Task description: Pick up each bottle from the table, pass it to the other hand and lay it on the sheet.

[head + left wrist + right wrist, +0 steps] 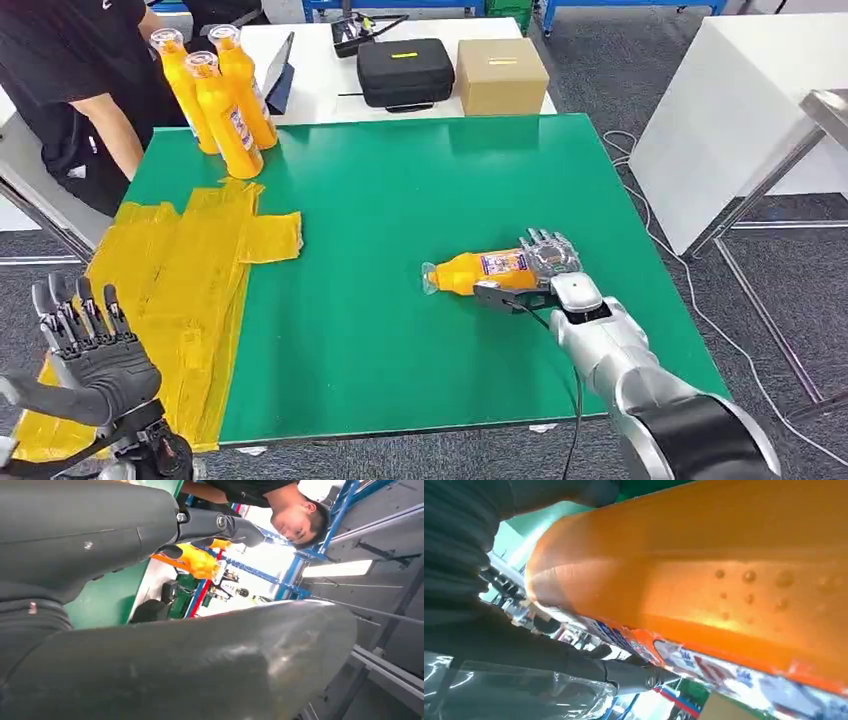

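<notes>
right robot hand: the right robot hand [541,272] is open at the fat end of an orange plastic bottle with a clear cap and a blue-and-white label [478,270]. The right wrist view has the fingers still open beside it, so I wouldn't call that a grip yet.
bottle at right hand: lying on its side on the green desk [400,200], cap pointing toward the sheet side. Can't tell if it's lifted off the surface yet.
left robot hand: the left robot hand [85,350] is holding nothing, fingers spread and pointing up, hovering at the near-left corner over the sheet's edge.
sheet: the crumpled yellow plastic sheet [180,270] is spread on the desk's left side, no bottle on it.
other bottles: three more orange plastic bottles [222,95] stand upright at the far-left corner, next to a person in a black shirt [70,80].
progress: looks like early days. First pick is underway; handover and laying down are still to come, plus the three standing ones.
labels: print on the bottle label is too blurry to read, no brand I can make out.
</notes>
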Available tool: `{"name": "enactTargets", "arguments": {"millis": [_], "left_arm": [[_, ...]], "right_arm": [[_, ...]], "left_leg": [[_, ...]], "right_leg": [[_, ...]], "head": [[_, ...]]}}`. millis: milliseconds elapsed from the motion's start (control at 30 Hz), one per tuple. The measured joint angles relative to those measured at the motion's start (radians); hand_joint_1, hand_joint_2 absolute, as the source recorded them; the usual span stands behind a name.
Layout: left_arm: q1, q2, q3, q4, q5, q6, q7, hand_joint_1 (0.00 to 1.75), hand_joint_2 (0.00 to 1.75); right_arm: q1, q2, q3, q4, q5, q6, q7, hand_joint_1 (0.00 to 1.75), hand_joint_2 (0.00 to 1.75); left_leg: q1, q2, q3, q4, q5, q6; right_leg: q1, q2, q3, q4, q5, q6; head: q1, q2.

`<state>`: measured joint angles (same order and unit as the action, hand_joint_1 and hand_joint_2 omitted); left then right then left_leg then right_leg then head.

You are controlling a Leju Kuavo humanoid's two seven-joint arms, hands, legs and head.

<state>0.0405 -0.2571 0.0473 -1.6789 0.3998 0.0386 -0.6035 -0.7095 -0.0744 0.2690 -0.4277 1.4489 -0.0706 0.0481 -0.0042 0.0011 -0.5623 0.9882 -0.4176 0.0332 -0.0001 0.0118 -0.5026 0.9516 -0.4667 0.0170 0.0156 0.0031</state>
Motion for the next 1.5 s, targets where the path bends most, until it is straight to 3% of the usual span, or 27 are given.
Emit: {"name": "enactTargets", "arguments": {"millis": [467, 800, 1033, 1100, 1200, 1400, 1433, 1500], "left_arm": [[-0.02, 0.002, 0.0, 0.042, 0.028, -0.008, -0.029, 0.0, 0.0], [-0.009, 0.003, 0.0, 0.042, 0.028, -0.008, -0.03, 0.0, 0.0], [0.002, 0.003, 0.002, 0.042, 0.027, -0.008, -0.035, 0.0, 0.0], [0.009, 0.003, 0.004, 0.042, 0.025, -0.009, -0.036, 0.0, 0.0], [0.01, 0.005, 0.011, 0.042, 0.02, -0.014, -0.031, 0.0, 0.0], [0.006, 0.005, 0.015, 0.053, 0.017, -0.017, -0.025, 0.0, 0.0], [0.006, 0.005, 0.015, 0.054, 0.015, -0.017, -0.022, 0.0, 1.75], [0.005, 0.005, 0.015, 0.059, 0.01, -0.017, -0.013, 0.0, 1.75]], "right_arm": [[-0.004, -0.069, -0.089, 0.05, -0.098, 0.058, -0.152, 1.75, 1.75], [0.008, -0.087, -0.121, 0.05, -0.113, 0.058, -0.172, 1.75, 1.75], [0.033, -0.112, -0.133, 0.022, -0.189, -0.031, -0.267, 1.75, 1.75], [0.081, -0.127, -0.142, -0.08, -0.311, -0.025, -0.33, 1.75, 1.75], [0.191, -0.139, -0.143, -0.333, -0.538, 0.042, -0.336, 1.75, 1.75], [0.309, -0.151, -0.134, -0.646, -0.644, 0.04, -0.3, 1.75, 1.75], [0.318, -0.153, -0.132, -0.673, -0.662, 0.033, -0.313, 1.75, 1.75], [0.332, -0.154, -0.123, -0.71, -0.697, 0.011, -0.345, 1.75, 1.75]], "left_leg": [[0.0, -0.004, 0.001, 0.0, 0.0, 0.001], [-0.001, -0.007, 0.0, 0.0, 0.0, 0.001], [-0.003, -0.009, -0.003, 0.0, 0.001, 0.003], [-0.003, -0.011, -0.006, 0.001, 0.003, 0.006], [-0.004, -0.011, -0.012, 0.001, 0.003, 0.006], [-0.003, -0.01, -0.016, 0.001, 0.003, 0.006], [-0.003, -0.01, -0.017, 0.001, 0.003, 0.006], [-0.003, -0.01, -0.018, 0.0, 0.003, 0.006]], "right_leg": [[-0.001, -0.005, 0.002, -0.001, 0.0, 0.001], [-0.001, -0.009, 0.003, -0.002, -0.001, 0.001], [-0.002, -0.011, 0.012, -0.002, 0.0, 0.001], [-0.003, -0.013, 0.01, -0.002, 0.001, 0.003], [-0.003, -0.013, 0.004, -0.001, 0.001, 0.003], [-0.002, -0.012, -0.001, -0.001, 0.001, 0.002], [-0.002, -0.012, -0.002, -0.001, 0.001, 0.002], [-0.002, -0.012, -0.003, -0.001, 0.001, 0.002]], "head": [[0.0, 0.0], [0.0, 0.0], [0.0, 0.0], [0.0, 0.0], [-0.001, 0.0], [0.0, 0.0], [-0.001, 0.0], [-0.001, 0.0]]}}
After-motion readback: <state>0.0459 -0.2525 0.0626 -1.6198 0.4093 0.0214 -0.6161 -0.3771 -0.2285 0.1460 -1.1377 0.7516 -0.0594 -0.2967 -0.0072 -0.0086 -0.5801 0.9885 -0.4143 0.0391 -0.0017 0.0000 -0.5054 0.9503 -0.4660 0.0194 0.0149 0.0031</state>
